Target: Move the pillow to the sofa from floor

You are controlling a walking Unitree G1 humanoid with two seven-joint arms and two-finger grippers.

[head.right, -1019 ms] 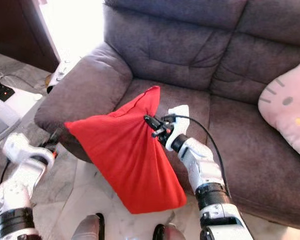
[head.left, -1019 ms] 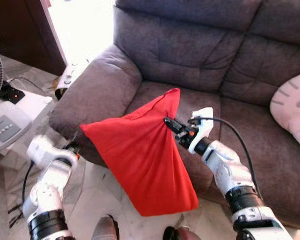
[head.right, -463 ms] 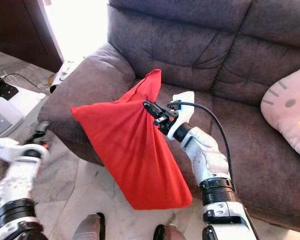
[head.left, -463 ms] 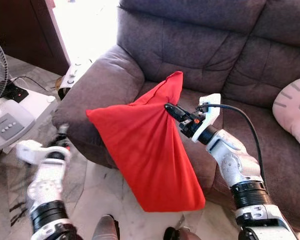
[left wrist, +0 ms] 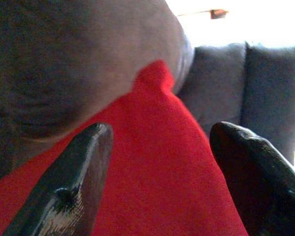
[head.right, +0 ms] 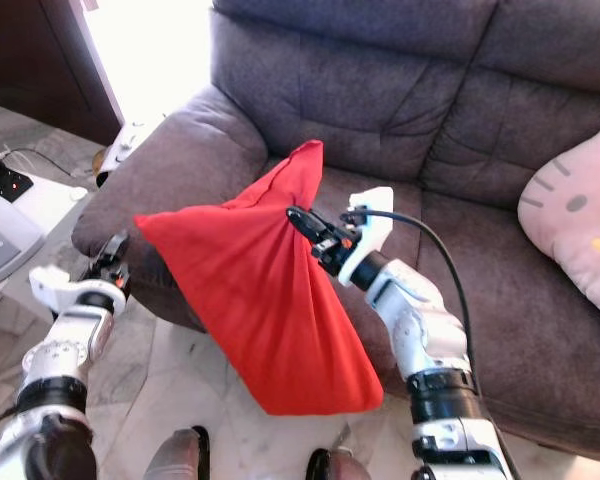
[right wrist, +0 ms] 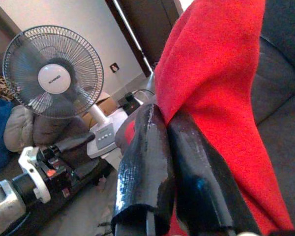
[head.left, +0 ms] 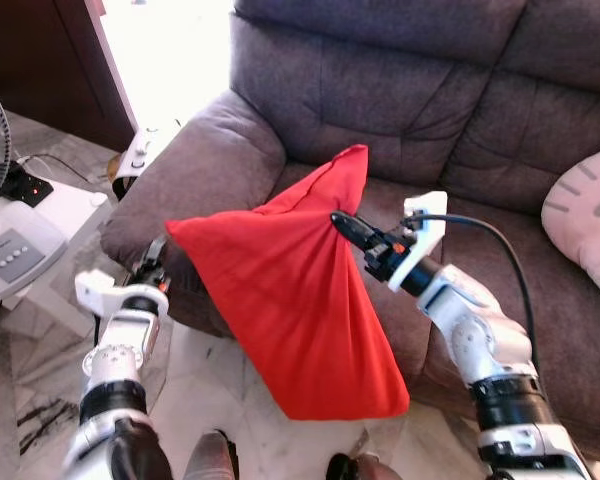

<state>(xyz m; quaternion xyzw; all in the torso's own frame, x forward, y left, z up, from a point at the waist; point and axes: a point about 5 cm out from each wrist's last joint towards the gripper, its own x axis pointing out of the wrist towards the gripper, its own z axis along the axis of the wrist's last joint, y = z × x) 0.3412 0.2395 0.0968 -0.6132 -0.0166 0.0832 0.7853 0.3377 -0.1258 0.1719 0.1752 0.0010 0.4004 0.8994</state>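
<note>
A red pillow [head.left: 290, 300] hangs in the air in front of the grey sofa [head.left: 400, 110], its lower corner over the floor and its top corner above the seat edge. My right gripper [head.left: 342, 224] is shut on the pillow's upper right edge, the cloth bunched between its fingers [right wrist: 157, 162]. My left gripper [head.left: 155, 255] is raised beside the sofa's left armrest, just left of the pillow's left corner. Its two fingers [left wrist: 69, 187] stand open, with the pillow [left wrist: 152, 167] in front of them and nothing between them.
A pink and white cat-face cushion [head.left: 585, 215] lies on the sofa's right seat. A white standing fan [head.left: 0, 200] with its base stands on a small white table to the left. My feet [head.left: 215, 460] are near the sofa's front.
My left arm has shifted slightly beside the pillow's left corner. The right gripper still holds the pillow and has raised it a little.
</note>
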